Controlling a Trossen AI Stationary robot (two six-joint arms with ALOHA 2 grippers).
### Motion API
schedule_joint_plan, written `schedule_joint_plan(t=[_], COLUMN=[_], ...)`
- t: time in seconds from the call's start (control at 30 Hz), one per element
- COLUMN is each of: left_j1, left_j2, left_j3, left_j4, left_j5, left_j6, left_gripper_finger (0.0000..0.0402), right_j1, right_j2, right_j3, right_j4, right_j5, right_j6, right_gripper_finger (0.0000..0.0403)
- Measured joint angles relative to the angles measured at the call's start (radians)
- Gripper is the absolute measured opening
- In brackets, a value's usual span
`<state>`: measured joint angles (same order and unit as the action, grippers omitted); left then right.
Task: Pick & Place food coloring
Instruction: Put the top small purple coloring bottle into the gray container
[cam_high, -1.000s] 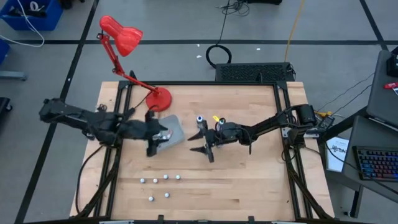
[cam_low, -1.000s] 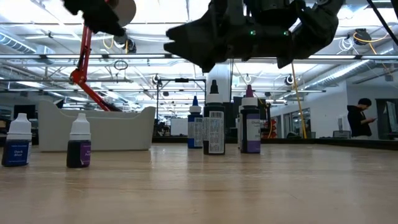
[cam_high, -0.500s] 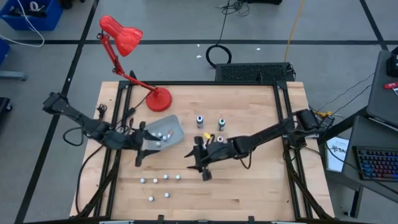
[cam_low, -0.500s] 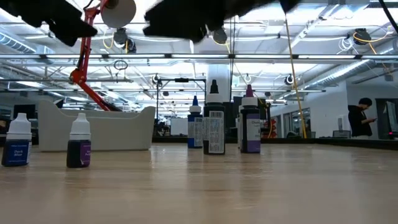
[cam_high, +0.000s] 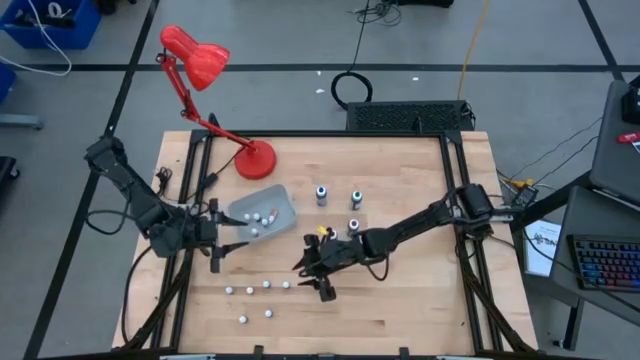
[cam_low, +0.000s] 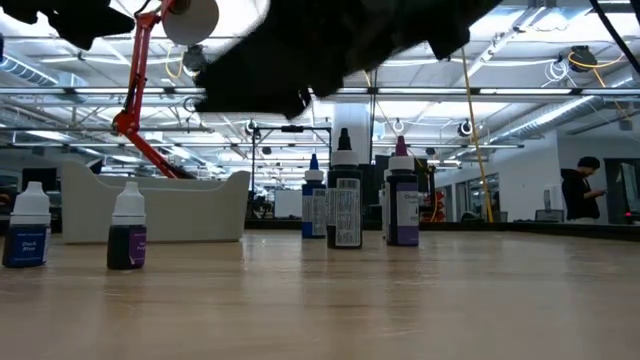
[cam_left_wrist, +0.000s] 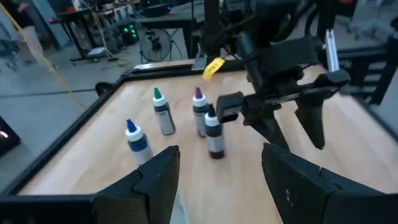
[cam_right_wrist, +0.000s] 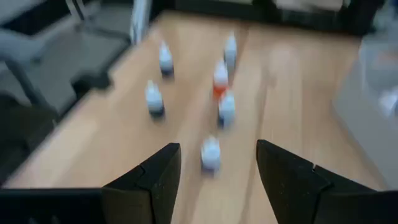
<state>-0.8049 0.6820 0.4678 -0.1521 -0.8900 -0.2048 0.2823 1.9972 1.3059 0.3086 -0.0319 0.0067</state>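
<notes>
Part of the job looks done: a few small bottles (cam_high: 258, 217) already lie inside the grey tray (cam_high: 283, 205) near the red lamp (cam_high: 205, 62) at the back left of the table (cam_high: 410, 310). Plenty is left, though. Six little white-capped bottles (cam_high: 266, 286) stand loose in a cluster on the front left of the table, and four taller ones (cam_high: 321, 193) stand upright in a group near the middle, just beyond the right arm. The right end effector (cam_high: 315, 272) hangs over the table just beside that front cluster, fingers spread and nothing between them; its wrist camera looks at a slant towards those bottles (cam_right_wrist: 211, 152), so my read is that one of these is the next pick. The left end effector (cam_high: 222, 250) sits near the tray's front edge, also spread wide and empty, apparently clear of the tray. So call it early-to-middle: a handful placed, ten or so bottles still out on the wood, and no bottle in either grip right now.
</notes>
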Motion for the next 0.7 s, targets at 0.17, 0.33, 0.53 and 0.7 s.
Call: schedule_joint_plan(t=[0.17,0.33,0.53,0.7], left_j1=[0.001,0.028,0.048,0.087], left_j2=[0.045,0.117,0.287,0.495], left_j3=[0.000,0.000,0.037,0.195], left_j4=[-0.037,0.019,0.146,0.010], left_j5=[0.087,0.291,0.423,0.443], left_j6=[-0.117,-0.173,-0.089,-0.066], left_gripper_finger=[0.0230,0.0230,0.0230,0.0230], right_j1=[0.015,0.037,0.073,0.095], right_j2=[-0.010,-0.074,-0.216,-0.326], right_j3=[0.000,0.001,-0.008,-0.126], right_j4=[-0.028,-0.117,-0.339,-0.333], right_j5=[0.077,0.117,0.298,0.408], right_j6=[-0.036,-0.069,-0.046,-0.045], right_gripper_finger=[0.0196,0.0196,0.0196,0.0196])
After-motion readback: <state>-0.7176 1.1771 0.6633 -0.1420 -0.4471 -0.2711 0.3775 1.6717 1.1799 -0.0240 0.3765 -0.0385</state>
